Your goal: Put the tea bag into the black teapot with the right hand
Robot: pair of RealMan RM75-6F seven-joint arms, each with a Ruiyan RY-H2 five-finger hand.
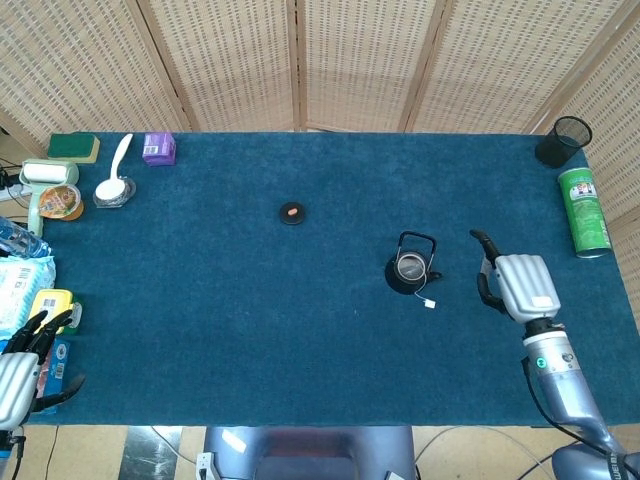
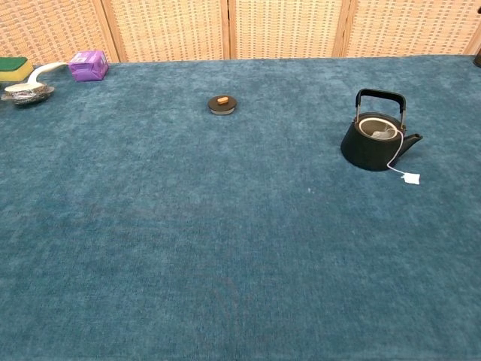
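head view shows the right hand (image 1: 522, 285) above the blue felt-covered desk (image 1: 230, 300), well to the right of the black cast-iron teapot (image 1: 410, 267) and apart from it, holding nothing; its fingers curl downward, and how far apart they are cannot be told from above. the left hand (image 1: 22, 365) hangs off the desk's front left corner, dark fingers spread, empty.

the pale tea bag (image 2: 382, 134) sits inside the teapot's open mouth, seen best in the chest view. its white string (image 2: 394, 154) runs over the rim and down the side by the spout, and the small white paper tag (image 2: 411, 178) lies on the felt just in front of the pot, probably left outside so the bag can be pulled out later. the teapot's handle stands upright, leaving the opening clear. judging by this, the placing looks done and the hand is clear of the pot.

a round black lid with an orange knob (image 1: 292, 212) rests alone near the desk's middle, well apart from the pot, likely its cover set aside.

a green cylindrical can (image 1: 584, 210) lies along the right edge; its printing is too small to read.
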